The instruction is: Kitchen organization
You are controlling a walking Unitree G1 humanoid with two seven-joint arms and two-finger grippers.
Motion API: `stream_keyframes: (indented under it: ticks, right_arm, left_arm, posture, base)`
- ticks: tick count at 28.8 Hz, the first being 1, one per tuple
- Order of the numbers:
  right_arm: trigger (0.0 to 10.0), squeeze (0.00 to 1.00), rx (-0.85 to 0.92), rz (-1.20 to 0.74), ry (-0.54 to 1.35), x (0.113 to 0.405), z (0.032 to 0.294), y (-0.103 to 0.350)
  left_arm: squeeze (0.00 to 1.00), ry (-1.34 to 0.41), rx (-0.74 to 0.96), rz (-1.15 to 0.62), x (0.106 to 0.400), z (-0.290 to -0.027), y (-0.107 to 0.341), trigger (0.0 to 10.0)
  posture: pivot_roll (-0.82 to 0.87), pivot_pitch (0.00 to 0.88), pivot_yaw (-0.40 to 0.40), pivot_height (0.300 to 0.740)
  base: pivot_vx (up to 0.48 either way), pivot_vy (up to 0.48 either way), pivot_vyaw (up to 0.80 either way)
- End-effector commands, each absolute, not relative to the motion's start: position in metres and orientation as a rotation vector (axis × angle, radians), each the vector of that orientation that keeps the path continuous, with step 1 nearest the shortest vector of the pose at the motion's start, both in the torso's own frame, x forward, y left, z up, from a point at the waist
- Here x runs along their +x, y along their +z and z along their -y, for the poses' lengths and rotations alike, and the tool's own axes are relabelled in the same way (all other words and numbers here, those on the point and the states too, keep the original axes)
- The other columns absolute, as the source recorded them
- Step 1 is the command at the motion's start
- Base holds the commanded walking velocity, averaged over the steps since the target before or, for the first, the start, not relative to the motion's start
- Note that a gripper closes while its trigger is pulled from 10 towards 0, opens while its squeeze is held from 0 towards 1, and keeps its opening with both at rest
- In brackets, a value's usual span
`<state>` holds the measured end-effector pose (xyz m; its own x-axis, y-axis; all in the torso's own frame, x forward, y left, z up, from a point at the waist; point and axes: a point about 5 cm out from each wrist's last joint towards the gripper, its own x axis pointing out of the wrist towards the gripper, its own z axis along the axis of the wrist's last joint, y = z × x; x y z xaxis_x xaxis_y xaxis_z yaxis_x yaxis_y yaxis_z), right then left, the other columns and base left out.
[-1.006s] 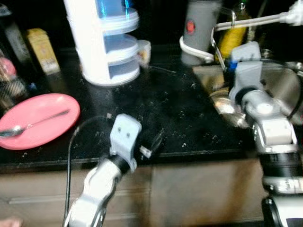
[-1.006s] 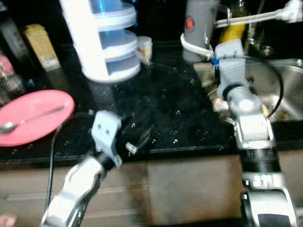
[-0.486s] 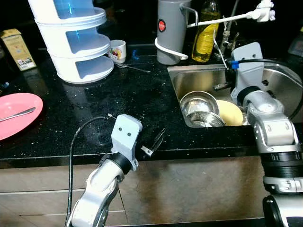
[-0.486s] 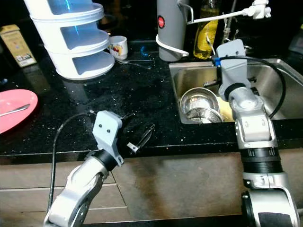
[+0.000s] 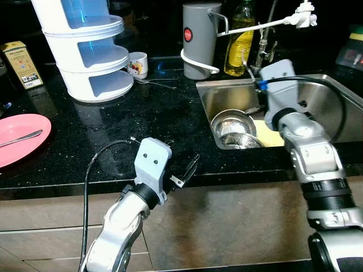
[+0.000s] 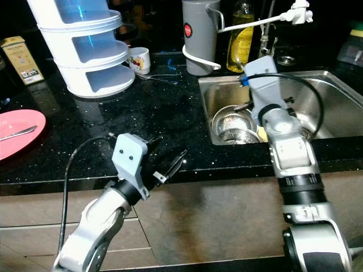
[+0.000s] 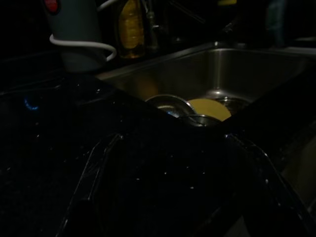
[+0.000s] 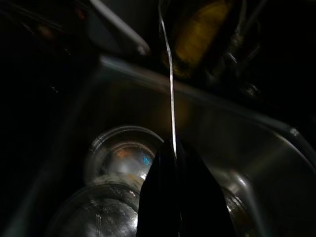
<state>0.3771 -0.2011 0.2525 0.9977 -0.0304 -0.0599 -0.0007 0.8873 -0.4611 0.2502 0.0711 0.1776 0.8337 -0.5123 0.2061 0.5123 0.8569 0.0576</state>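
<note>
Reaching over the sink (image 5: 340, 96), the right gripper (image 8: 175, 163) has its fingers pressed together on a thin metal utensil (image 8: 170, 84) that stands up out of them; which kind cannot be told. Steel bowls (image 5: 231, 126) and a yellow plate (image 5: 271, 137) lie in the basin directly below. The left gripper (image 5: 184, 171) hovers at the black counter's (image 5: 170, 113) front edge, fingers spread apart, holding nothing. The small box (image 5: 21, 63) at the counter's far left carries print too small to read. A spoon (image 5: 21, 137) rests on the pink plate (image 5: 22, 148).
</note>
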Motion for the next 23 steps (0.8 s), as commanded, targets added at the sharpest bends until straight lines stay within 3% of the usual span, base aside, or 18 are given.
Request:
stream_keyframes:
  ticks: [1, 6, 10, 11, 12, 19, 20, 23]
  right_arm:
    - [10.0, 0.00, -0.515, -0.131, -0.066, 0.381, 0.205, 0.243]
    - [10.0, 0.00, -0.582, -0.368, -0.085, 0.379, 0.222, 0.220]
    - [10.0, 0.00, -0.597, -0.446, -0.073, 0.376, 0.227, 0.212]
    - [10.0, 0.55, -0.578, -0.441, -0.062, 0.376, 0.227, 0.212]
    - [10.0, 1.00, -0.531, -0.388, -0.055, 0.378, 0.225, 0.219]
    - [10.0, 1.00, -0.239, -0.042, -0.032, 0.383, 0.208, 0.260]
    - [10.0, 0.00, -0.095, 0.052, 0.073, 0.378, 0.200, 0.269]
    - [10.0, 0.00, 0.122, 0.175, 0.242, 0.365, 0.192, 0.279]
  left_arm:
    - [0.00, -0.543, 0.003, 0.205, 0.249, -0.071, 0.174, 10.0]
    - [0.00, -0.540, 0.003, 0.199, 0.248, -0.072, 0.174, 10.0]
    - [0.00, -0.530, 0.004, 0.197, 0.247, -0.074, 0.173, 10.0]
    - [0.00, -0.527, 0.004, 0.197, 0.247, -0.074, 0.173, 10.0]
    - [0.00, -0.524, 0.005, 0.197, 0.247, -0.075, 0.173, 10.0]
    - [0.00, -0.516, 0.009, 0.201, 0.248, -0.076, 0.173, 10.0]
    - [0.00, -0.513, 0.011, 0.203, 0.248, -0.076, 0.174, 10.0]
    - [0.00, -0.503, 0.017, 0.203, 0.249, -0.077, 0.174, 10.0]
  posture:
    - [-0.06, 0.000, -0.009, 0.740]
    - [-0.05, 0.000, -0.019, 0.740]
    - [-0.05, 0.000, -0.019, 0.740]
    - [-0.05, 0.000, -0.019, 0.740]
    - [-0.05, 0.000, -0.019, 0.740]
    - [-0.06, 0.000, -0.017, 0.740]
    - [-0.06, 0.000, -0.014, 0.740]
    - [-0.06, 0.000, -0.013, 0.740]
  base:
    - [0.000, 0.000, 0.00]
    - [0.000, 0.000, 0.00]
    - [0.000, 0.000, 0.00]
    - [0.000, 0.000, 0.00]
    - [0.000, 0.000, 0.00]
    - [0.000, 0.000, 0.00]
    - [0.000, 0.000, 0.00]
    - [0.000, 0.000, 0.00]
